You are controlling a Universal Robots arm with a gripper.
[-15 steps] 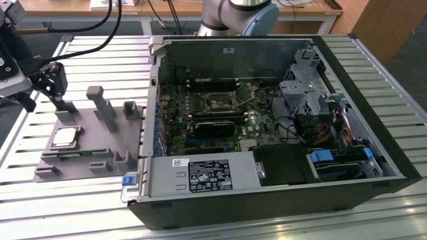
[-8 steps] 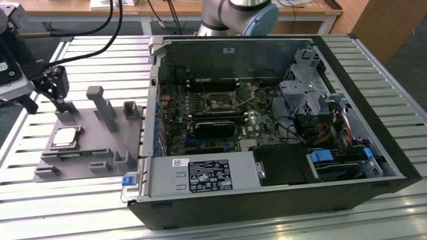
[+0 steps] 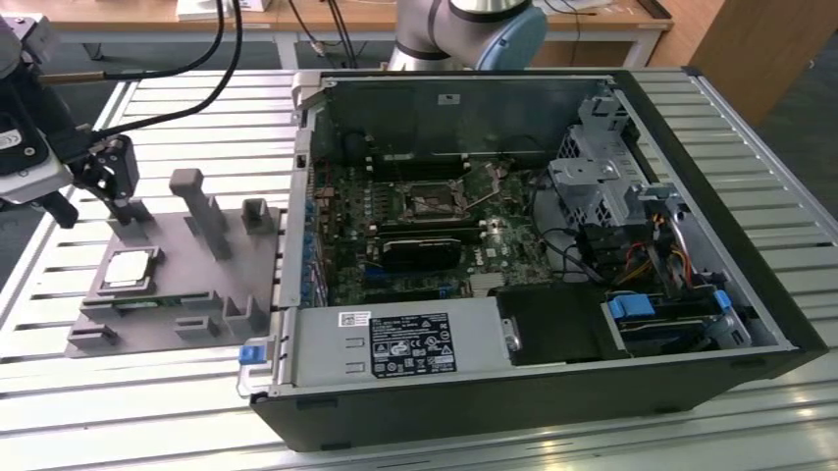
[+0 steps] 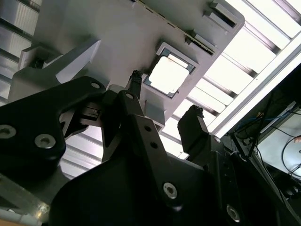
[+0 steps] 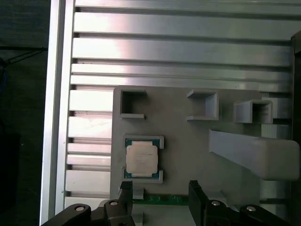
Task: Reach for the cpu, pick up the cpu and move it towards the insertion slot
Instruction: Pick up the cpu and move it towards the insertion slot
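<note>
The cpu [image 3: 130, 268] lies flat in a square recess of the grey tray [image 3: 164, 316], at the exterior view's left. Its silver top also shows in both wrist views [image 4: 168, 74] [image 5: 141, 158]. My gripper [image 3: 94, 208] hangs open above the tray's far part, a short way from the cpu and not touching it. In both wrist views the black fingers stand apart with nothing between them [image 4: 164, 95] [image 5: 160, 188]. The insertion slot [image 3: 429, 201], a metal frame with a dark centre, sits on the motherboard inside the open case.
Grey posts [image 3: 196, 201] and blocks stand on the tray close to my fingers. The open computer case [image 3: 733, 294] lies to the exterior view's right of the tray, with a black card [image 3: 419, 251] near the slot. Cables [image 3: 183, 108] cross the slatted metal table [image 3: 144, 422].
</note>
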